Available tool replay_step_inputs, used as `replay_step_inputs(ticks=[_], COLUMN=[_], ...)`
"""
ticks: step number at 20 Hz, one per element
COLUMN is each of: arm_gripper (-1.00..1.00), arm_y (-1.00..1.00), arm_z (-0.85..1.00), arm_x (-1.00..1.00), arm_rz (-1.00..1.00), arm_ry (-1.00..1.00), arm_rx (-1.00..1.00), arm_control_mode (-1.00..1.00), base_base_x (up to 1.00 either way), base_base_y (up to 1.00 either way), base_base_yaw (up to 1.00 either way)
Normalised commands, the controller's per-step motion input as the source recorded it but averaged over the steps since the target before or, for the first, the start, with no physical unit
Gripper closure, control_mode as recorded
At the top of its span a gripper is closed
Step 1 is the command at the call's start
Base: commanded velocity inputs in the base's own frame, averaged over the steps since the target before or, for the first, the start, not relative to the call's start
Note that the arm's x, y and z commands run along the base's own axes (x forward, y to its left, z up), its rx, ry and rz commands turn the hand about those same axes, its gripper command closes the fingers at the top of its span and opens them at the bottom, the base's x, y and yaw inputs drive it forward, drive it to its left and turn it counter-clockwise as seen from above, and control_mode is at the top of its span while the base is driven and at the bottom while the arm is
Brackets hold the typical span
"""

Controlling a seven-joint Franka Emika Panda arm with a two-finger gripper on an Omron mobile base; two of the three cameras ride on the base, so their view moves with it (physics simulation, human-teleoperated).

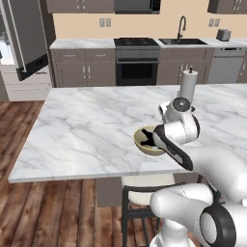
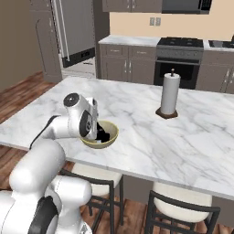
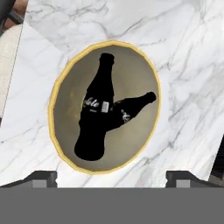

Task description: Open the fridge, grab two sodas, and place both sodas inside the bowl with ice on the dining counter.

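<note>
Two black sodas lie in the olive-beige bowl (image 3: 54,100) on the white marble dining counter (image 3: 183,65). The larger soda (image 3: 96,118) lies across the smaller soda (image 3: 133,107), whose neck points to the right in the hand view. My gripper (image 3: 113,178) hangs open straight above the bowl, holding nothing, with its fingertips (image 3: 41,177) spread wide. From the base, the gripper (image 1: 155,139) (image 2: 97,130) hovers just over the bowl (image 1: 140,145) (image 2: 113,133) near the counter's front edge. The fridge (image 1: 21,38) (image 2: 73,27) stands at the back left with its door swung open.
A paper towel roll (image 1: 188,83) (image 2: 169,93) stands upright on the dining counter (image 1: 87,130) behind the bowl. Stools (image 1: 140,190) (image 2: 183,205) sit under the counter's near edge. The stove (image 1: 137,60) and sink (image 1: 182,41) line the far wall.
</note>
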Motion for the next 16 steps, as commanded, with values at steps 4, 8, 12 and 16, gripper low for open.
replay_step_inputs(ticks=[4,8,12,16], arm_gripper=[-1.00,-1.00,-1.00,-1.00], arm_y=[-0.07,0.00,0.00,0.00], arm_z=[0.53,0.48,0.49,0.55], arm_x=[-0.46,-0.67,-0.72,-0.60], arm_rz=[0.00,-0.01,-0.02,-0.04], arm_ry=[-0.19,-0.17,-0.18,-0.18], arm_rx=[0.01,0.06,0.07,0.08], arm_control_mode=[-1.00,-1.00,-1.00,-1.00], base_base_x=[0.00,0.00,0.00,0.00], base_base_y=[0.00,0.00,0.00,0.00], base_base_yaw=[0.00,0.00,0.00,0.00])
